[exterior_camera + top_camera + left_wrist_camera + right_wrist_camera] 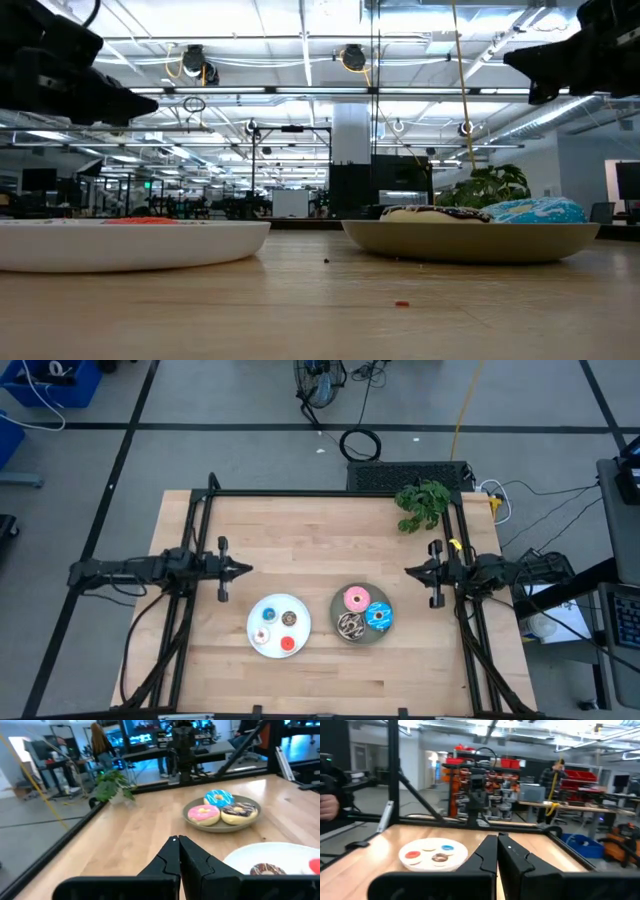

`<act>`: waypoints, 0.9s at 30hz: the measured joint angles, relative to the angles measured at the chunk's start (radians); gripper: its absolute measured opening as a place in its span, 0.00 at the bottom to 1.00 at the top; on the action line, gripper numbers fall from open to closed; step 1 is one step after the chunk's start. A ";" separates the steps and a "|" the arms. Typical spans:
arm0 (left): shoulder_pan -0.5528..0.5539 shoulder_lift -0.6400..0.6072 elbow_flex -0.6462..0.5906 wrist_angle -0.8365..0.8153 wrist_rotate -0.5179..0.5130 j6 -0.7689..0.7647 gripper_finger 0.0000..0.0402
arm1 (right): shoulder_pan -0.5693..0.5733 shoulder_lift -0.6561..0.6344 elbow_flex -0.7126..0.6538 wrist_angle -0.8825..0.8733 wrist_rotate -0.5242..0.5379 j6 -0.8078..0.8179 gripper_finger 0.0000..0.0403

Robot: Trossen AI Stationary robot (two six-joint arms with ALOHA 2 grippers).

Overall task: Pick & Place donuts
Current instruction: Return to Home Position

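Three larger donuts lie on the round grey plate point(337, 610): pink point(356, 598), blue point(379, 616) and sprinkled chocolate-brown point(350, 625). Several mini donuts lie on the round white plate point(252, 622): white point(268, 611), brown point(289, 618), blue point(262, 636) and red point(288, 643). My left gripper point(248, 569) hovers level at the table's left, shut on nothing, its fingertips point(178, 840) pointing toward the plates. My right gripper point(408, 571) hovers at the table's right, also shut and empty point(497, 837). Both stand clear above the tabletop, farther back than the plates.
A green plant point(422, 503) stands at the table's far right corner. A black rail frame point(330, 493) runs along the far edge and both sides. The two plates sit side by side toward the near edge. A person point(100, 745) stands in the room beyond the table.
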 joint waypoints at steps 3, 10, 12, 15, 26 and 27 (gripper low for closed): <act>0.049 0.018 -0.003 -0.001 0.051 -0.005 0.01 | -0.022 0.000 0.000 -0.020 0.002 0.008 0.00; 0.093 0.047 -0.004 0.000 0.058 -0.013 0.02 | -0.058 0.000 0.000 0.000 0.005 0.037 0.00; 0.093 0.046 -0.004 0.000 0.059 -0.012 0.02 | -0.058 0.000 0.000 0.006 0.005 0.033 0.00; 0.093 0.046 -0.004 0.000 0.049 -0.014 0.01 | -0.058 0.000 0.000 0.055 0.005 -0.006 0.00; 0.093 0.047 -0.005 0.004 0.044 -0.021 0.10 | -0.058 0.000 0.000 0.111 0.004 -0.053 0.00; 0.093 0.047 -0.005 0.005 0.043 -0.021 0.11 | -0.058 0.000 0.000 0.111 0.004 -0.053 0.00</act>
